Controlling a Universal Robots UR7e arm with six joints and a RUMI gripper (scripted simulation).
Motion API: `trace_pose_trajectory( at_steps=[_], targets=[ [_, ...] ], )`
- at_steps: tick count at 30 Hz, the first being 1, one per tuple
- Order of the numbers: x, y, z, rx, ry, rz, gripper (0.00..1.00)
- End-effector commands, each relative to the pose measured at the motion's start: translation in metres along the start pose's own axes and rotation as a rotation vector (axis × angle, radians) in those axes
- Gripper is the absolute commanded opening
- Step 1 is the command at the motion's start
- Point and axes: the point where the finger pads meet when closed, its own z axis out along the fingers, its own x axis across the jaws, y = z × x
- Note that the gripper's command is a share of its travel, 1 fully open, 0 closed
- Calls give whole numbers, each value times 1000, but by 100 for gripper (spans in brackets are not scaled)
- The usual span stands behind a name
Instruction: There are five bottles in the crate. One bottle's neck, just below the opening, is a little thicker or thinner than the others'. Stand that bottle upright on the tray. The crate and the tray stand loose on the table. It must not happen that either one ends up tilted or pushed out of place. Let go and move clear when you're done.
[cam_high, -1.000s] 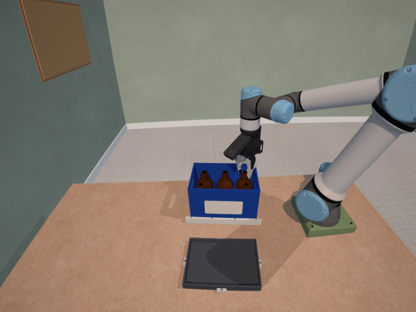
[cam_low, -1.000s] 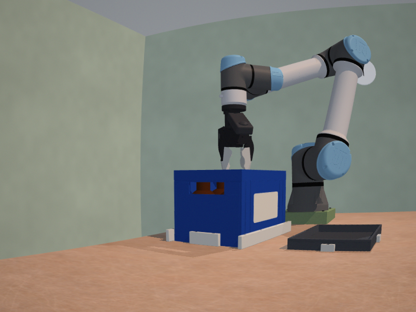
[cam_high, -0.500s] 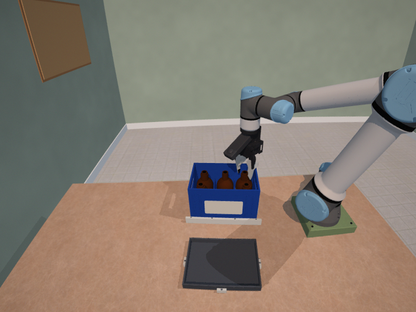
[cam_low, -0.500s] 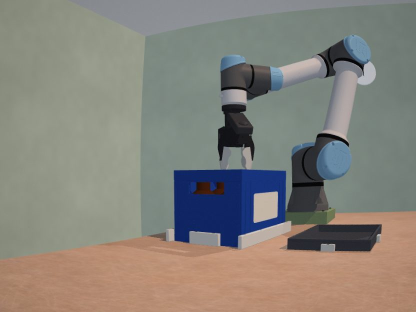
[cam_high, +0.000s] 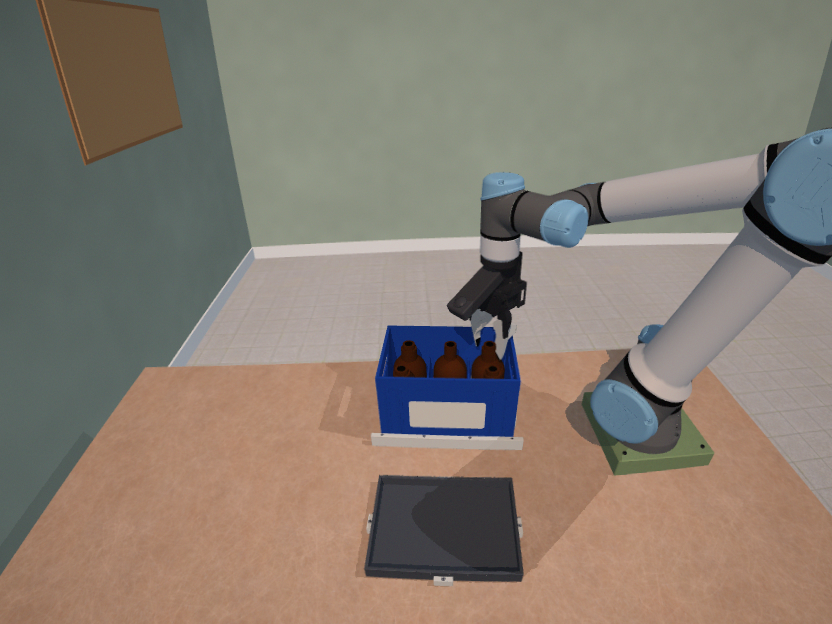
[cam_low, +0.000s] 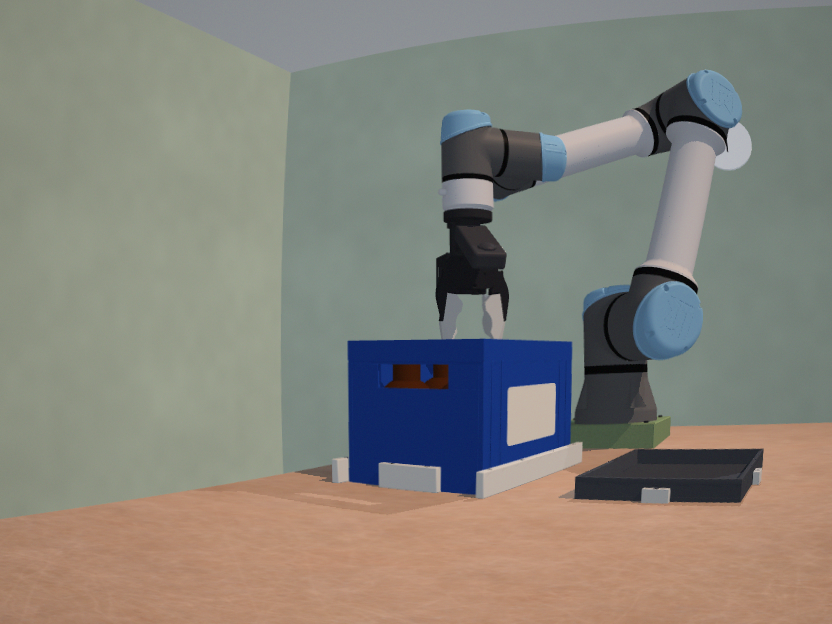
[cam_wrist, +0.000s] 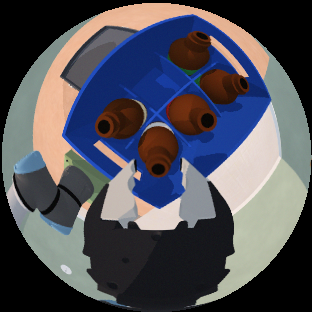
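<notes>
The blue crate holds five brown bottles: back left, back middle, back right, front left and front right. I cannot tell a difference in neck thickness. My gripper is partly open. Its fingers stand either side of the back right bottle's neck, with gaps in the wrist view. The dark tray holds nothing.
The crate's front middle compartment is empty. A white strip runs along the crate's front foot. Small white blocks sit against the tray's sides. The arm's green base plate stands to the right of the crate.
</notes>
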Motion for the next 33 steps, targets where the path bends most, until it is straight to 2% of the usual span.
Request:
trace_pose_trajectory(
  at_steps=[1, 16, 31, 33],
  targets=[
    [0, 0, 0, 0, 1, 0, 38],
    [0, 0, -11, 0, 1, 0, 38],
    [0, 0, -58, 0, 1, 0, 38],
    [0, 0, -58, 0, 1, 0, 38]
  ],
)
